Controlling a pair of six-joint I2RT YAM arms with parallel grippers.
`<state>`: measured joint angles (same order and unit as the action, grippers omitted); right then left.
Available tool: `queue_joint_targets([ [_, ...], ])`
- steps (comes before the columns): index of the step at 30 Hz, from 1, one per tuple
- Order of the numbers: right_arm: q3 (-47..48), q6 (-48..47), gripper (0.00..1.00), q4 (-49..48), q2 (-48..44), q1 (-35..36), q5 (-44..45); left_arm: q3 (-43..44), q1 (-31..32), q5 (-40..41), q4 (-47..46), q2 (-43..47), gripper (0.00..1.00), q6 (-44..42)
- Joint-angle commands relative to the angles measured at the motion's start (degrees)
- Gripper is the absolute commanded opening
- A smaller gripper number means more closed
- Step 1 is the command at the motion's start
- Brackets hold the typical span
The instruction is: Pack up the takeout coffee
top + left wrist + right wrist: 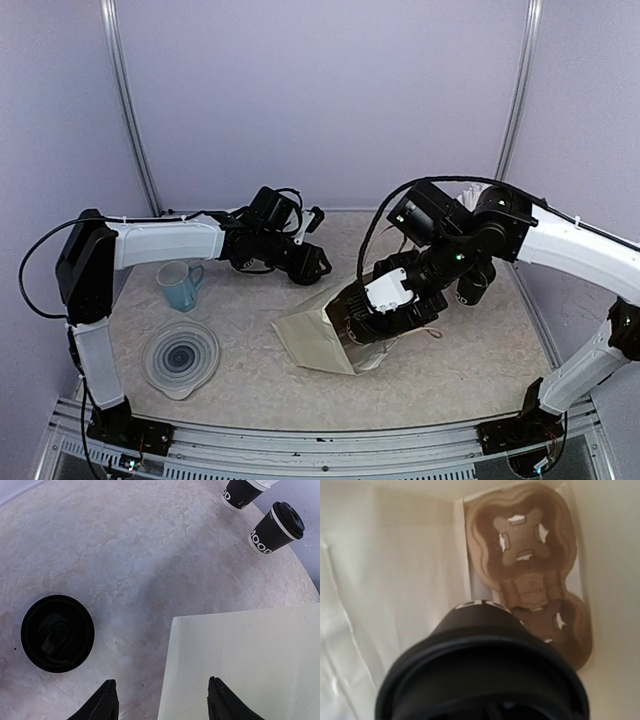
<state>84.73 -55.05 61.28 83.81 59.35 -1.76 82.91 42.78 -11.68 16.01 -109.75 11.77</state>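
Closest to the right wrist lens, a black-lidded cup (pixel 485 680) is filling the lower frame, pointing into the paper bag (pixel 385 580); the carrier tray (pixel 530 580) is lying against the bag's far end. Under the left wrist, the left gripper (pixel 162 702) is hovering spread and empty above the desk (pixel 125 555) and the bag's edge, a second cup (pixel 276 527) standing near the desk's edge. From above, the right gripper (pixel 358 322) is clasping the black-lidded cup inside the bag's mouth at mid-desk.
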Motion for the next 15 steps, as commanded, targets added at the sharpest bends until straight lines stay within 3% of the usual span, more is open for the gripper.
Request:
queue_joint_targets([
  [1, -2.04, -0.63, 0.43, -2.47, -3.18, 0.06, 1.29, 1.69, -0.65, -1.24, 0.44, -0.8, 0.6, 0.1],
  [15, -11.21, -4.56, 0.41, -18.66, -2.45, 0.06, 13.14, 2.95, -1.73, -3.32, 0.86, -2.62, 0.6, -0.24],
])
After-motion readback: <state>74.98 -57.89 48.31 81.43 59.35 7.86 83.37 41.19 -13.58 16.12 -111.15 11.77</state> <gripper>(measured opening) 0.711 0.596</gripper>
